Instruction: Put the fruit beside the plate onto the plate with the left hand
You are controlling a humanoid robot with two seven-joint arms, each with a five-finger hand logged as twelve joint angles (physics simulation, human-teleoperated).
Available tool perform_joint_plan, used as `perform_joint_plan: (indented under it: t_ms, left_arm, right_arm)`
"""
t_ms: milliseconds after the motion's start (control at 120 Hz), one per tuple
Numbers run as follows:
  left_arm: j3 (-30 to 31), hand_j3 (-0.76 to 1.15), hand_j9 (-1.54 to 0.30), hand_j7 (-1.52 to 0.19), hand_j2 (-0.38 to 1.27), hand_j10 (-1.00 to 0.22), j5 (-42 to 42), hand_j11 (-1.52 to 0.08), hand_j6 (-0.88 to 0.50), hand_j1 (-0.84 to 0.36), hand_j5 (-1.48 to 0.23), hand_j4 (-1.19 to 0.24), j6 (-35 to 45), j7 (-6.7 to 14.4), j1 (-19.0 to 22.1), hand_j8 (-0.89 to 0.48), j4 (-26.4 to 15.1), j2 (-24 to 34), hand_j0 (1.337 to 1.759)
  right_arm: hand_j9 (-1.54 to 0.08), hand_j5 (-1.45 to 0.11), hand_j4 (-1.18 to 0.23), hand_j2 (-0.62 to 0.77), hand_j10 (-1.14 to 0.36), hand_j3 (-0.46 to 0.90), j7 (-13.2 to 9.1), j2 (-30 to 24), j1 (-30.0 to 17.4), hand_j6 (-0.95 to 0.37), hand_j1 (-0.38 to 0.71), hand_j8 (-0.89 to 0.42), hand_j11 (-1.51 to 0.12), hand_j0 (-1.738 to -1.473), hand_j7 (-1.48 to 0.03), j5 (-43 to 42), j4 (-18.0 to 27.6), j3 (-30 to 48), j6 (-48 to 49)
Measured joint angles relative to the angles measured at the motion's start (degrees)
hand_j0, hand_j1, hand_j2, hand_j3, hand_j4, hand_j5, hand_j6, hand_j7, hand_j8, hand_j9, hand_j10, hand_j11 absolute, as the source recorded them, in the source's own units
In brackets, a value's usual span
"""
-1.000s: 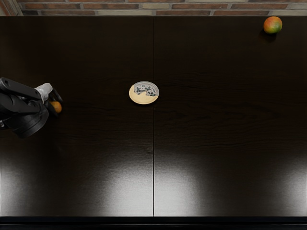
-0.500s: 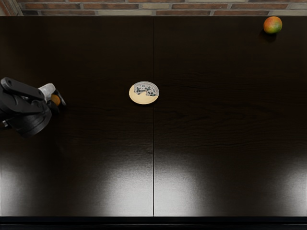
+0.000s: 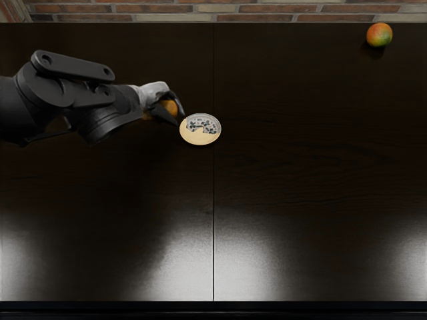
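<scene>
1. Sitting at the middle of the table (image 3: 213, 233), the plate (image 3: 189, 137) holds no fruit yet.
2. Just off its left rim, the left hand (image 3: 157, 100) curls around the small orange fruit (image 3: 171, 107), held close, I judge, for release onto it.
3. Far back right, another fruit (image 3: 379, 34) lies well apart.

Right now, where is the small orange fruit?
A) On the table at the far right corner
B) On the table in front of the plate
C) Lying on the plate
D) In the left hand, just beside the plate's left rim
D: the small orange fruit is gripped in the left hand just left of the plate, not yet on it; the far right corner holds a different, red-green fruit.
</scene>
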Motion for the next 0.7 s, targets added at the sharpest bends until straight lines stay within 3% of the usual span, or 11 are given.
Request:
perform_joint_plan:
  t_ms: [208, 450, 592, 700]
  left_arm:
    - [-3.18, 0.01, -1.15, -1.15, 0.22, -0.47, 0.25, -1.19, -0.24, -0.59, -1.15, -0.74, -2.49, 0.07, 1.28, -0.36, 6.76, -5.95, 1.63]
    - [-3.67, 0.0, -1.12, -1.13, 0.22, -0.47, 0.32, -1.16, -0.26, -0.57, -1.13, -0.74, -2.57, 0.13, 6.74, -0.37, 15.88, -9.95, 1.631]
    - [-3.72, 0.0, -0.84, -0.85, 0.15, -0.44, 0.31, -0.86, -0.3, -0.36, -0.84, -0.7, -2.12, -0.04, 7.03, -0.37, 18.75, -9.96, 1.644]
    - [-3.78, 0.0, -0.61, -0.61, 0.11, -0.34, 0.3, -0.62, -0.25, -0.18, -0.61, -0.53, -2.03, -0.1, 7.03, -0.3, 19.38, -9.96, 1.65]
  right_arm:
    - [-0.02, -0.02, -0.01, 0.0, -0.01, 0.0, 0.0, 0.0, 0.0, -0.01, -0.33, -0.01, -0.02, -1.658, -0.02, 0.0, 0.0, 0.0, 0.01]
    - [-0.02, -0.02, -0.01, 0.0, -0.01, 0.0, 0.0, 0.0, 0.0, -0.01, -0.33, -0.01, -0.02, -1.658, -0.02, 0.0, 0.0, 0.0, 0.01]
    - [-0.02, -0.02, -0.01, 0.0, -0.01, 0.0, 0.0, 0.0, 0.0, -0.01, -0.33, -0.01, -0.02, -1.658, -0.02, 0.0, 0.0, 0.0, 0.0]
    - [-0.02, -0.02, -0.01, 0.0, -0.01, 0.0, 0.0, 0.0, -0.01, -0.01, -0.33, -0.01, -0.02, -1.658, -0.02, 0.0, 0.0, 0.0, 0.01]
